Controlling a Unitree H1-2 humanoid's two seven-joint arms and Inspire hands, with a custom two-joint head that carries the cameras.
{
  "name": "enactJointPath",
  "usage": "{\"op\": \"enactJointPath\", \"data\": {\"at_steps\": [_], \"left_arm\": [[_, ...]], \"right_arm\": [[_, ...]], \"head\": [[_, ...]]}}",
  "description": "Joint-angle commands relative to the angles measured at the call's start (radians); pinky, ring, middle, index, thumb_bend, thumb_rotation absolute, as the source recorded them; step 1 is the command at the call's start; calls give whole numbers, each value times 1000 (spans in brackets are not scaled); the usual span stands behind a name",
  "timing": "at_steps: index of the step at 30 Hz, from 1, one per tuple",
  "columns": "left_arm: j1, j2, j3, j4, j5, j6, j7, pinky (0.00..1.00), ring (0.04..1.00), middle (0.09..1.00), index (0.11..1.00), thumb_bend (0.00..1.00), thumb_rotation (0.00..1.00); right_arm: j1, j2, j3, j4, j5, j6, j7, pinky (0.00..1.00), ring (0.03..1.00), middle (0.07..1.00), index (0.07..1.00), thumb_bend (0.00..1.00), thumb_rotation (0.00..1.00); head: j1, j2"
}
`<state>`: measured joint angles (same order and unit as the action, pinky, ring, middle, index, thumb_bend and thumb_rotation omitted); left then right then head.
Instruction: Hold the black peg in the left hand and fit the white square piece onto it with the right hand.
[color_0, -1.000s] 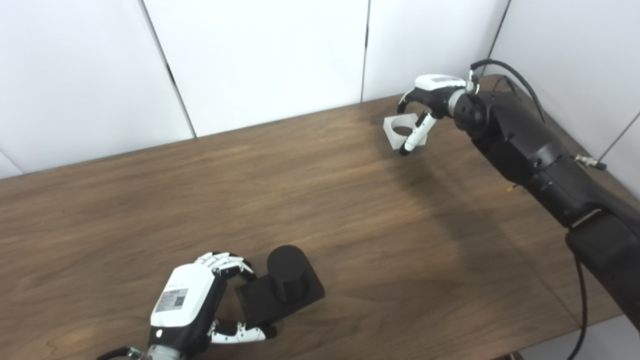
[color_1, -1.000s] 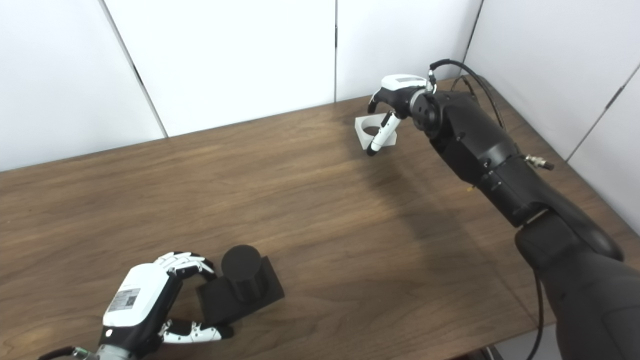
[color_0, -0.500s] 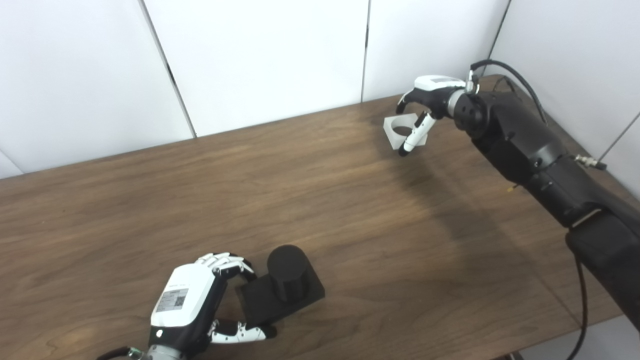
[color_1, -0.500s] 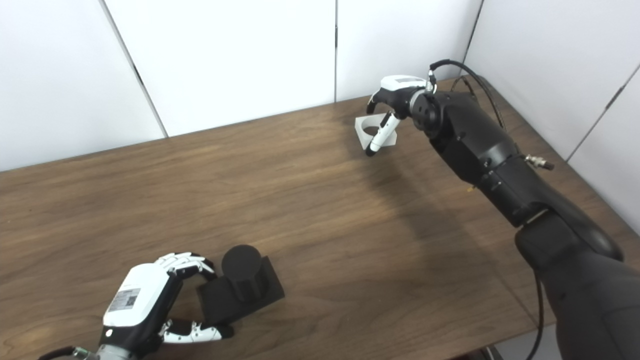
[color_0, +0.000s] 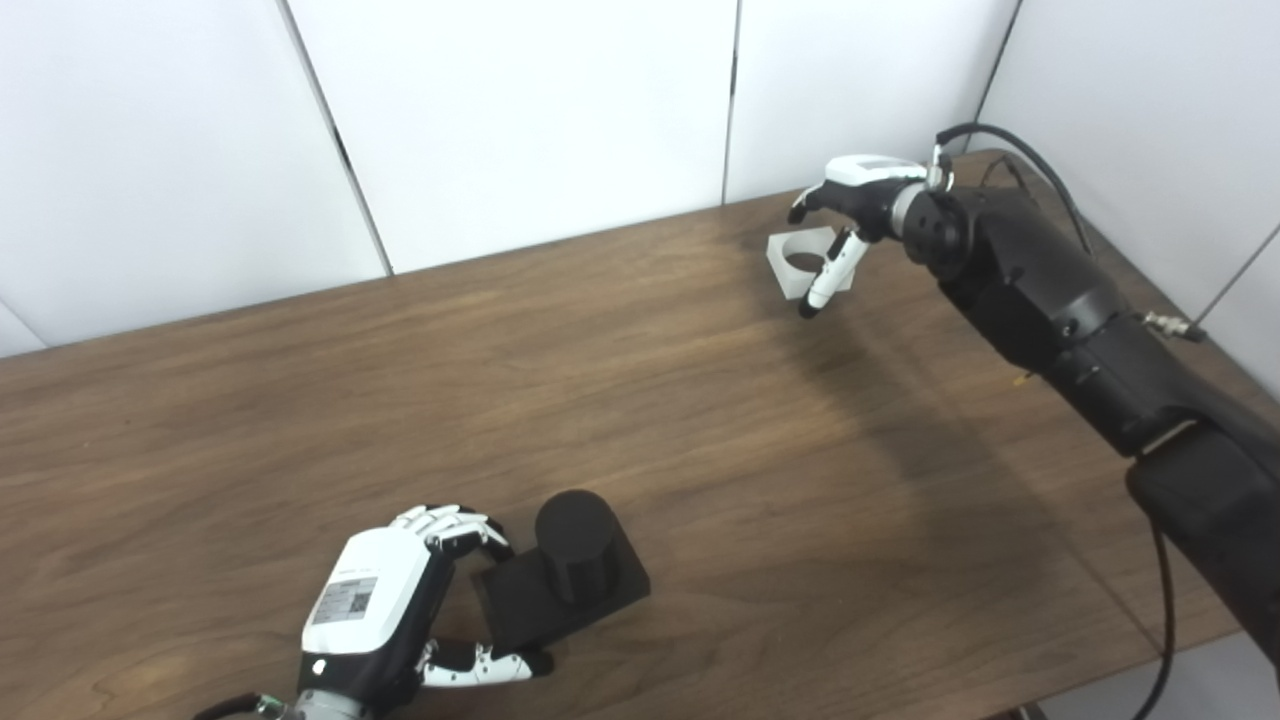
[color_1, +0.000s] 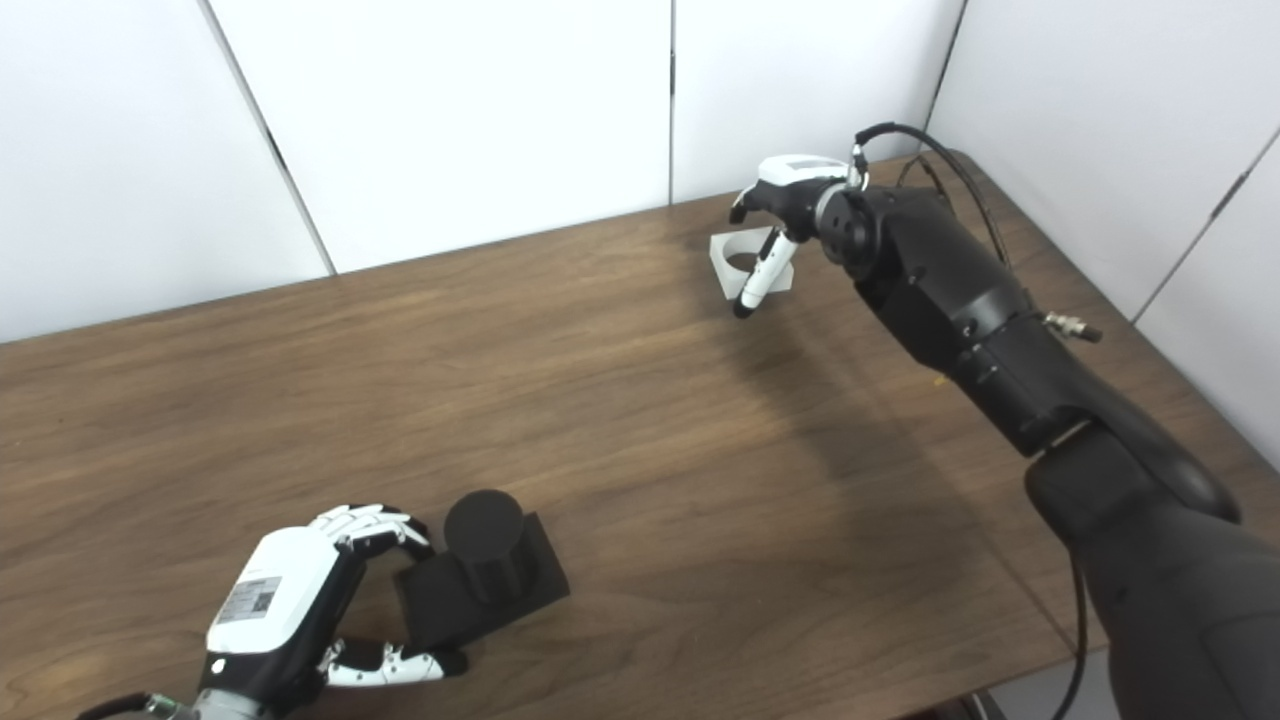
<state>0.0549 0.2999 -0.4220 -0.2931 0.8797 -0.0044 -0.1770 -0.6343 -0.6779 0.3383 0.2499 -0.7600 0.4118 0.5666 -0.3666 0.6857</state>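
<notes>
I am working over the brown wood-grain table (color_0: 300, 400), with both arms coming in from the near edge. My left hand (color_0: 385, 610) is wrapping its fingers around the square base of the black cylindrical peg (color_0: 575, 555), which is standing upright just right of that palm. My right hand (color_0: 850, 205) is hovering with fingers spread over the white square piece with a round hole (color_0: 800, 262), lying directly beneath the fingertips, well apart from the peg. To grasp it well, I am aiming to pinch opposite edges, leaving the hole unobstructed for the fit.
</notes>
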Motion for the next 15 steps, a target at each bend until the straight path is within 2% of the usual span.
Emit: {"op": "enactJointPath", "data": {"at_steps": [1,15], "left_arm": [[1,3,-12,0,31,6,-37,882,828,750,488,513,42],[1,-2,-12,0,37,4,-30,871,821,745,488,514,43]], "right_arm": [[-60,-25,-9,-7,-19,1,-16,943,999,922,852,1000,322],[-56,-28,20,39,-40,-7,-16,929,992,922,846,1000,339]], "head": [[-1,1],[3,-1]]}}
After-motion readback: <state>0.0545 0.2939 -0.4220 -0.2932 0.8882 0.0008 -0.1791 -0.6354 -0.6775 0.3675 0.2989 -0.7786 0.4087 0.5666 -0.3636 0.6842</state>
